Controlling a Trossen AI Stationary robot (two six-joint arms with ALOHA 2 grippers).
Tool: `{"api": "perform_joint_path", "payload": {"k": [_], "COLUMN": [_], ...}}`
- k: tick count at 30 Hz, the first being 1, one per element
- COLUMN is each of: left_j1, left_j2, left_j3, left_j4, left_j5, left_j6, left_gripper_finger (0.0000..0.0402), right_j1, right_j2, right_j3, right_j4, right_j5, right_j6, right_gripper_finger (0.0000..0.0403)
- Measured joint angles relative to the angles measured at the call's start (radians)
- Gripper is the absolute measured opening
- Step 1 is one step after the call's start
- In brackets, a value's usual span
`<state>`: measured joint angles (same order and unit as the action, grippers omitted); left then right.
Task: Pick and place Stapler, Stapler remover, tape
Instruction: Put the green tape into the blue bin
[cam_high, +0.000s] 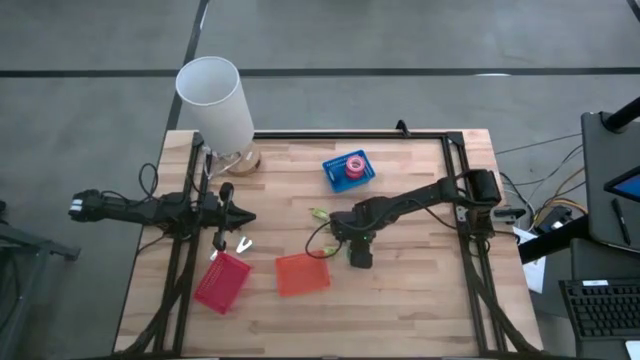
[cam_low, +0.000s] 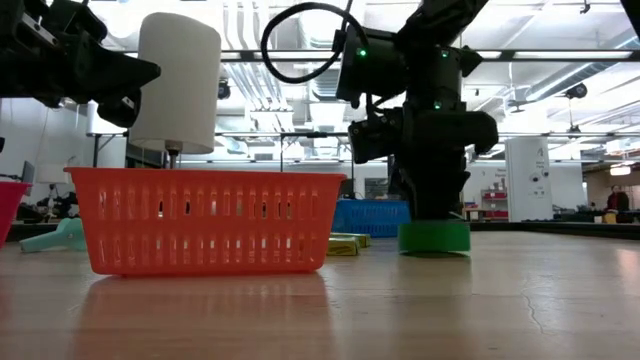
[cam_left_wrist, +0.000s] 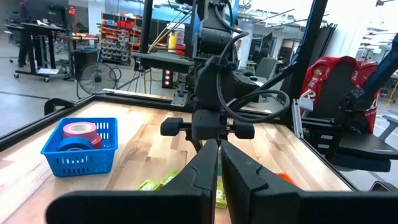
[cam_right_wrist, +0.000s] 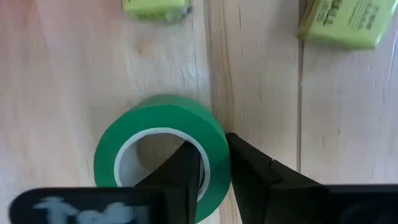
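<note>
Right gripper pinching the green tape roll's wall

The green tape roll (cam_right_wrist: 163, 154) is held just off the wooden table (cam_right_wrist: 62, 81), its white inner core showing. The right gripper (cam_right_wrist: 214, 163) straddles the roll's wall: one dark finger (cam_right_wrist: 180, 171) sits inside the hole, the other rests against the outer face, pressed close on it. Well beyond the roll lie two yellow-green boxes, one (cam_right_wrist: 155, 7) straight past it, the other (cam_right_wrist: 342, 23) off to its side.

Dark arms (cam_high: 420, 197), blk cables – green LEDs
</note>
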<state>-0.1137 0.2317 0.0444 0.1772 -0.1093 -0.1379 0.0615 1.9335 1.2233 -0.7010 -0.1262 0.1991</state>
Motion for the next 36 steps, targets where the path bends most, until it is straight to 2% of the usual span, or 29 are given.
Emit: {"api": "perform_joint_path", "payload": {"k": [4, 8, 15, 18, 22, 28, 36], "left_j1": [0.000, 0.000, 0.000, 0.000, 0.000, 0.000, 0.000], "left_j2": [0.000, 0.000, 0.000, 0.001, 0.001, 0.001, 0.001], "left_j3": [0.000, 0.000, 0.000, 0.000, 0.000, 0.000, 0.000], "left_j4": [0.000, 0.000, 0.001, 0.002, 0.002, 0.002, 0.001], "left_j5": [0.000, 0.000, 0.000, 0.000, 0.000, 0.000, 0.000], "left_j6": [0.000, 0.000, 0.000, 0.000, 0.000, 0.000, 0.000], "left_gripper_finger": [0.0023, 0.0023, 0.0023, 0.0023, 0.0023, 0.0023, 0.0023], "right_j1": [-0.020, -0.057, -0.128, -0.163, -0.220, -0.293, -0.353], "right_j2": [-0.042, -0.081, -0.141, -0.144, -0.147, -0.150, -0.150], "right_j3": [-0.003, -0.001, 0.021, 0.047, 0.082, 0.132, 0.128], "right_j4": [-0.023, -0.060, -0.075, -0.074, -0.067, -0.060, 0.105], "right_j5": [0.045, 0.133, 0.463, 0.545, 0.558, 0.650, 0.623], "right_j6": [-0.028, -0.060, -0.179, -0.243, -0.309, -0.334, -0.332], "right_gripper_finger": [0.0048, 0.0045, 0.0060, 0.0060, 0.0056, 0.0054, 0.0062]}}
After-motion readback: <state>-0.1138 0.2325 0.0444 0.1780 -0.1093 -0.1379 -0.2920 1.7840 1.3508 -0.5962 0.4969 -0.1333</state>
